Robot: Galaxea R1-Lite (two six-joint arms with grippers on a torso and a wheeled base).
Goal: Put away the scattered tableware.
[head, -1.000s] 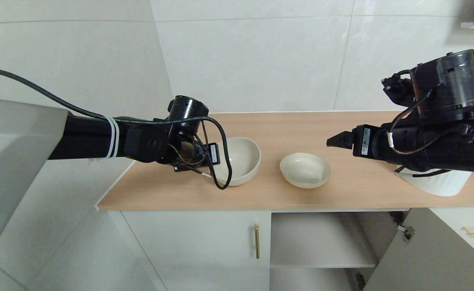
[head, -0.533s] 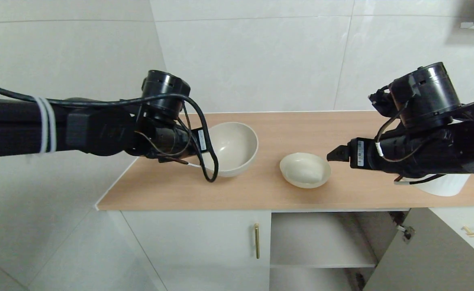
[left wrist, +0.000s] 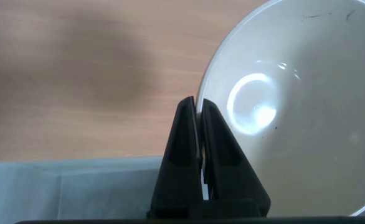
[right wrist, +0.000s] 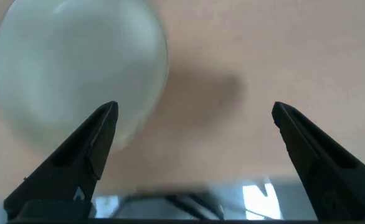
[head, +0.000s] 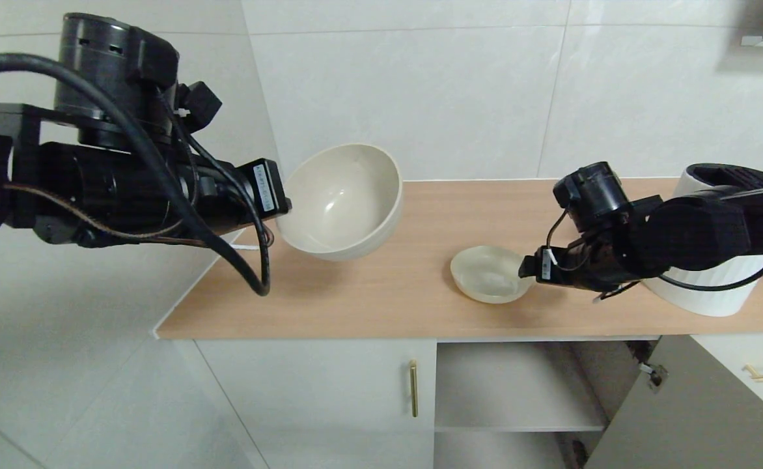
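Above the counter's (head: 388,306) left end, the left gripper (head: 284,205) is clamped on the rim of the big bowl (head: 342,198), one finger inside and one outside. The bowl is held clear of the wood, tilted with its opening toward the front. The small bowl (head: 485,280) sits near the front edge, about mid-counter. The right gripper (head: 526,267) is at its right rim, fingers spread wide apart. A white pot (head: 713,296) stands at the right end.
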